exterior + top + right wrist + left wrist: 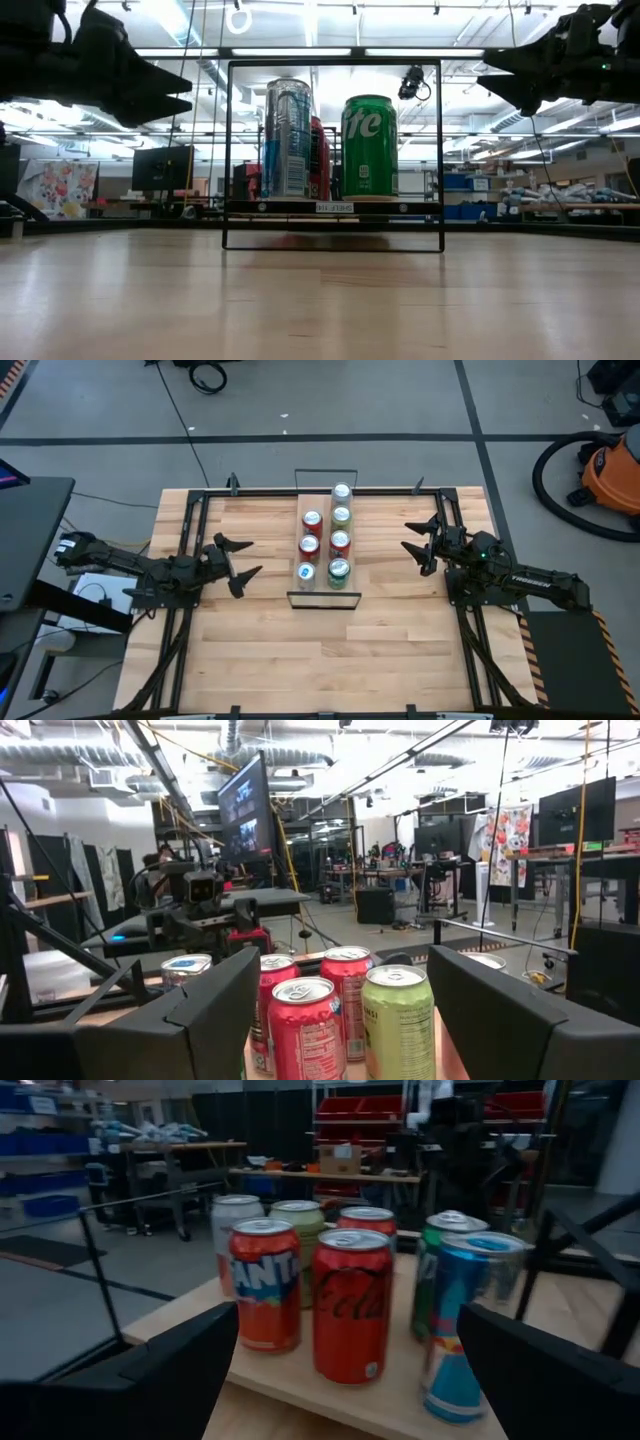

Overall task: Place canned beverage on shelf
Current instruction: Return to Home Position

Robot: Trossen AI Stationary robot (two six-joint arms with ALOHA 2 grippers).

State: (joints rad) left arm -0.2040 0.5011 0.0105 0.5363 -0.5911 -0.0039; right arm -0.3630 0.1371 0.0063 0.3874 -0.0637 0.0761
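The shelf [310, 503], a narrow light-wood board with black wire rails, stands on the middle of the table. Several cans stand upright on it in two rows, among them a blue can [305, 572] and a green one [338, 569] at the near end, and a red Coca-Cola can [352, 1305] beside an orange-red Fanta can [265, 1285]. My left gripper [255, 557] hovers open, left of the shelf, pointing level at the cans [348, 1320]. Right of the shelf, my right gripper [405, 537] hovers open, also facing the cans [343, 955]. Neither holds anything.
Black metal frames [190, 530] run along the table's left and right sides beneath the arms. In the low view both grippers [185, 100] [490, 85] hang above the tabletop, level with the can tops. Bare tabletop [320, 660] lies between the shelf and the near edge.
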